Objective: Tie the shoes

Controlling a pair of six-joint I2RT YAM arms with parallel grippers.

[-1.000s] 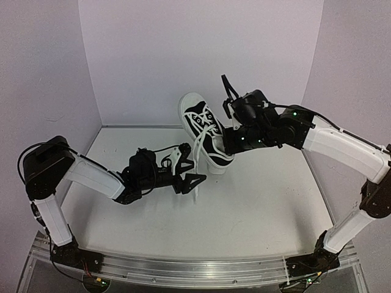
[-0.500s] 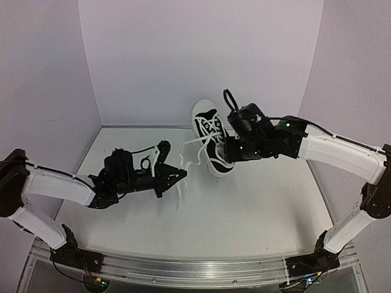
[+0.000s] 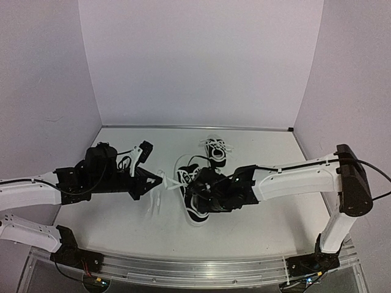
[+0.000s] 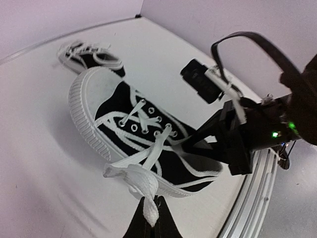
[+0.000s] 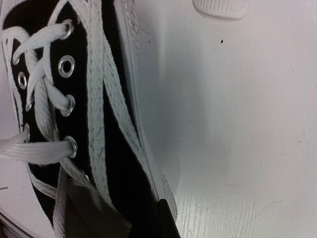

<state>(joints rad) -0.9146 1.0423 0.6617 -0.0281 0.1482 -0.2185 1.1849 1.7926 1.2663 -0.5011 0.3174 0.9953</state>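
The middle of the tabletop [image 3: 269, 220] is blocked by the near shoe [image 3: 190, 207], the right gripper [image 3: 200, 190] clamped on it, and the right arm [image 3: 293, 176] reaching in from the right edge. A lace [image 4: 132, 174] bars the gap to the left gripper [image 3: 160, 179], which pinches it. The far shoe [image 3: 215, 151] sits by the back edge's middle, and there is open room at both back corners and along the front edge.
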